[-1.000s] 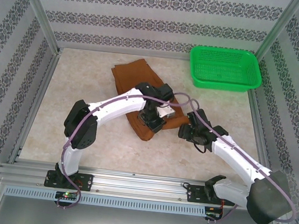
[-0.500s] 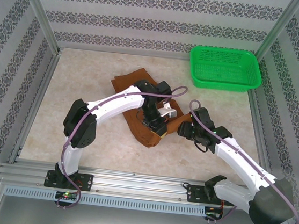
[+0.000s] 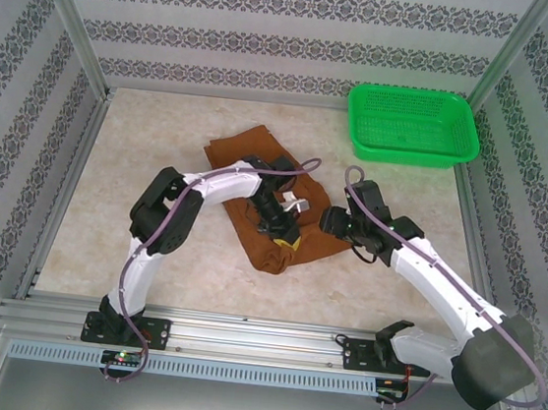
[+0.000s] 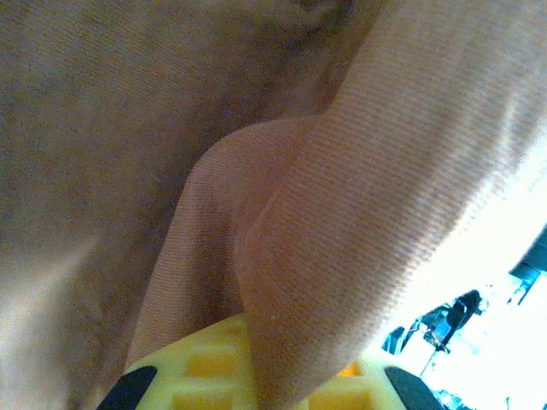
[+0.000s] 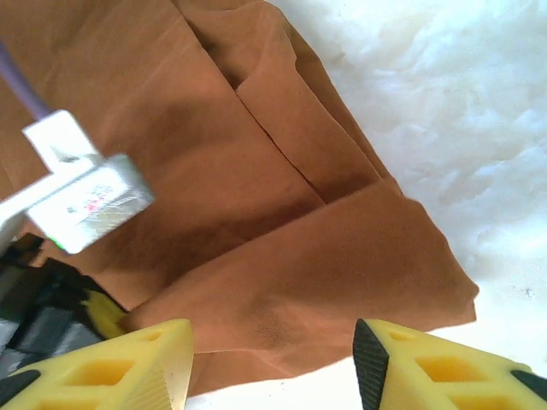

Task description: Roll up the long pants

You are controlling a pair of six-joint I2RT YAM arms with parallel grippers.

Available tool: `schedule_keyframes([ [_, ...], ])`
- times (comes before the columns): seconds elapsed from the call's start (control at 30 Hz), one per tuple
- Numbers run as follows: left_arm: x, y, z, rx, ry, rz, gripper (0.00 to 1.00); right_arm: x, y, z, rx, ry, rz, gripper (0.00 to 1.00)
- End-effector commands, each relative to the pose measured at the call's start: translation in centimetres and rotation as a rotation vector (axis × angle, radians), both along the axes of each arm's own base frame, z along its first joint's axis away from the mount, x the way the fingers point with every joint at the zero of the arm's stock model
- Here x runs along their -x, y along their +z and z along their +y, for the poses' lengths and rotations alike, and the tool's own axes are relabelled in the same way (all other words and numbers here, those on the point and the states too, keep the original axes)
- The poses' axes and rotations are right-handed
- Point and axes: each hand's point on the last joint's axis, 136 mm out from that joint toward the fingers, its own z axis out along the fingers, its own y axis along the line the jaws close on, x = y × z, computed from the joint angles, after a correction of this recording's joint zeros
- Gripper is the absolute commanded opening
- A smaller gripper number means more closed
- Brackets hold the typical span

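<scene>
Fingers (image 4: pixel 171 384) of the left gripper (image 3: pixel 283 231) are seen drawn close together with a raised fold of the pants (image 3: pixel 245 152) pinched between them, the cloth draped over the yellow pads in the left wrist view. The pants are found at mid desk (image 3: pixel 136 199), brown, already doubled over and bunched under the left arm. Soft, light, limp handling is to be expected: no shape will be kept by the cloth, and layers are likely to slide over one another unless both are taken together. Hold is best taken at a folded edge or corner, through all layers, not on the flat middle. The long axis is judged to run diagonally, from the far-left end down to the near end toward the arm bases; with the bunching, waist and cuffs cannot be told apart. At the right border of the cloth the right gripper (image 5: pixel 272 342) is held released, its fingers (image 5: pixel 145 367) partly open and poised over the near-right corner without touching it. A green basket (image 3: pixel 414 127) is noted at the far right, well apart.
</scene>
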Motion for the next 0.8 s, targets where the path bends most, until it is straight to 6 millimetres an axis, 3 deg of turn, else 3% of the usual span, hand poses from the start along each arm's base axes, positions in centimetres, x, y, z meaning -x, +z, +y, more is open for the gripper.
schedule_keyframes([
  [0.0, -1.7, -1.8, 0.7, 0.003, 0.03, 0.005, 0.04, -0.2, -0.5, 0.8, -0.008, 0.019, 0.03, 0.47],
  [0.13, -2.3, -1.4, 1.9, 0.007, 0.073, -0.001, 0.03, -0.1, -1.0, 1.3, -0.017, 0.036, 0.059, 0.35],
  [0.3, -1.1, 0.8, 2.0, 0.041, 0.099, 0.032, 0.03, -0.4, -1.3, 1.8, -0.02, 0.048, 0.075, 0.31],
  [0.47, 2.1, 4.6, 1.0, 0.043, 0.071, 0.027, 0.02, -0.7, -1.4, 1.9, -0.008, 0.049, 0.082, 0.31],
  [0.6, 5.3, 6.9, -1.2, 0.066, 0.028, 0.043, 0.02, -0.9, -1.7, 1.9, -0.009, 0.039, 0.09, 0.31],
  [0.77, 9.3, 6.0, -2.3, 0.027, -0.05, 0.085, 0.02, -0.6, -1.8, 1.7, -0.01, 0.033, 0.089, 0.32],
])
